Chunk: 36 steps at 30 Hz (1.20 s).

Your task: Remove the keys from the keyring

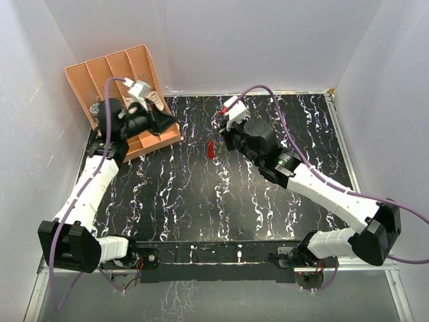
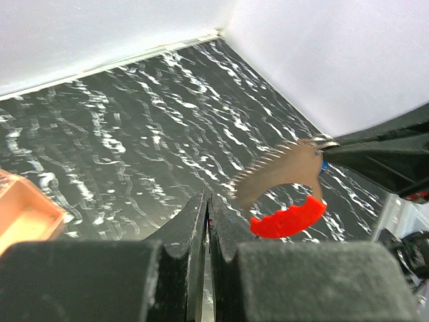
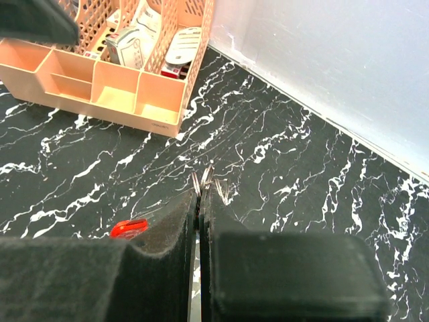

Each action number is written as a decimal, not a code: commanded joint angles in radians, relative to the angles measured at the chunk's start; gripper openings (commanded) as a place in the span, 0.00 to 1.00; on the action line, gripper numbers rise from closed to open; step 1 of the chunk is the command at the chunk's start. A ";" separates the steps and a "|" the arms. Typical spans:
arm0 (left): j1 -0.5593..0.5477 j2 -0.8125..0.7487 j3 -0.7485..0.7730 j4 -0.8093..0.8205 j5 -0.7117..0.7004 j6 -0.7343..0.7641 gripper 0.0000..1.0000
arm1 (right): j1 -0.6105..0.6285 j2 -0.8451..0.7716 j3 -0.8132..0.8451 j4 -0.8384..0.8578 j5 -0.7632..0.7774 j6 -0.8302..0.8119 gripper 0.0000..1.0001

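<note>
- Two arms are out over the black marbled table (image 1: 201,208), bases at the near edge, both wrists reaching into the far half.
- Keyring (image 1: 211,149): the red fob hangs just left of table centre, off the surface, under the right gripper (image 3: 200,196).
- Right gripper: jaws pressed together, the thin silvery ring (image 3: 202,178) pinched at the very tips, its loops poking out beyond them. Nothing else is in the grip.
- One key (image 2: 278,171) shows on the ring in the left wrist view: a toothed silvery blade with a dot of blue head at the ring end. Cannot tell whether more keys hang behind it.
- Key's long axis slants from the ring down and leftward, the free tip pointing to the left arm's side. The fob dangles just below the blade, close beside it.
- Left gripper (image 2: 207,204): farther and to the left, over the right end of the orange organiser (image 1: 100,74). Its fingers are fully together, with nothing visible between them.
- Relation that matters: the key lies right of the left gripper and slightly nearer, well apart, with bare table between. The left gripper faces that way, and the blade tip is the part closest to it.
- Judgement: the left arm is the free one and the one placed to take the key. It would need to spread its fingers, travel right and meet the blade along its length, clear of the fob, while the right holds the ring steady.
</note>
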 commanded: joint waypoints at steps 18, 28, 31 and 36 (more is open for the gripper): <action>-0.389 -0.023 -0.010 -0.082 -0.347 0.160 0.20 | 0.024 0.073 0.125 0.049 0.041 -0.028 0.00; -0.458 -0.055 -0.129 0.106 -0.349 0.162 0.48 | 0.026 0.064 0.105 0.108 0.065 -0.010 0.00; -0.466 -0.069 -0.141 0.116 -0.375 0.175 0.48 | 0.026 0.064 0.106 0.126 0.064 -0.003 0.00; -0.478 -0.071 -0.155 0.141 -0.423 0.202 0.47 | 0.026 0.063 0.116 0.131 0.044 0.013 0.00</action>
